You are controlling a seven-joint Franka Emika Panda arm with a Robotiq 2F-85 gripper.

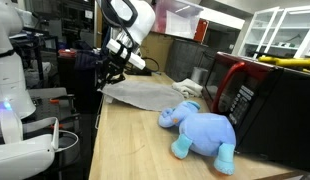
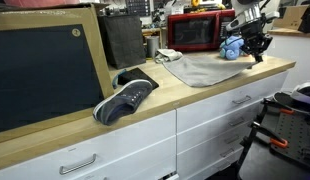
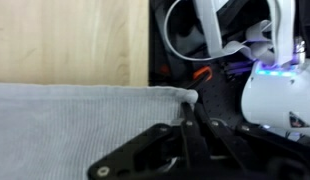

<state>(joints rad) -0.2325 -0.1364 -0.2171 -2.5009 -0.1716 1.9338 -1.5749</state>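
A grey cloth (image 1: 145, 94) lies spread on the wooden counter (image 1: 135, 140); it also shows in an exterior view (image 2: 203, 68) and fills the lower left of the wrist view (image 3: 75, 130). My gripper (image 3: 188, 105) is shut on the cloth's corner at the counter's edge. In both exterior views the gripper (image 1: 113, 72) (image 2: 257, 45) hangs at that end of the cloth. A blue stuffed elephant (image 1: 200, 128) lies on the counter beside the cloth.
A red microwave (image 1: 257, 95) stands behind the elephant, also seen in an exterior view (image 2: 193, 32). A dark sneaker (image 2: 125, 98) lies near a large dark framed panel (image 2: 45, 70). A white robot base (image 3: 280, 95) stands off the counter's edge.
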